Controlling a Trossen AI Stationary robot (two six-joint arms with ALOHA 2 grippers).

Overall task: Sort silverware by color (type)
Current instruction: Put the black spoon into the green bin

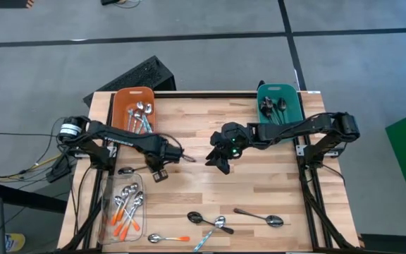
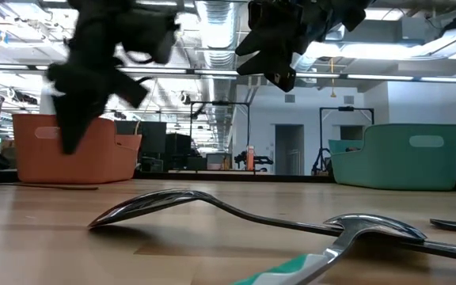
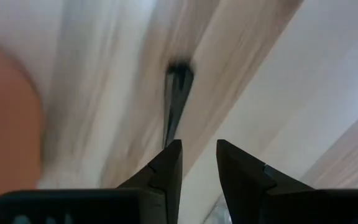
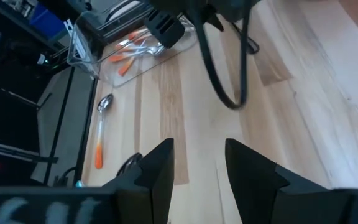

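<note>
My left gripper hangs above the table's left half, beside the clear tray, and its fingers are open by a narrow gap with nothing between them. A thin dark streak lies blurred ahead of them; I cannot tell what it is. My right gripper hovers over the table's middle, open and empty. Several spoons lie flat near the near edge: two dark ones, an orange-handled one and a blue-handled one. A dark spoon lies at the left.
An orange bin at the far left holds silver spoons. A teal bin at the far right holds dark spoons. A clear tray at the near left holds orange-handled spoons. A cable loop hangs from the left arm. Bare wood lies between the grippers.
</note>
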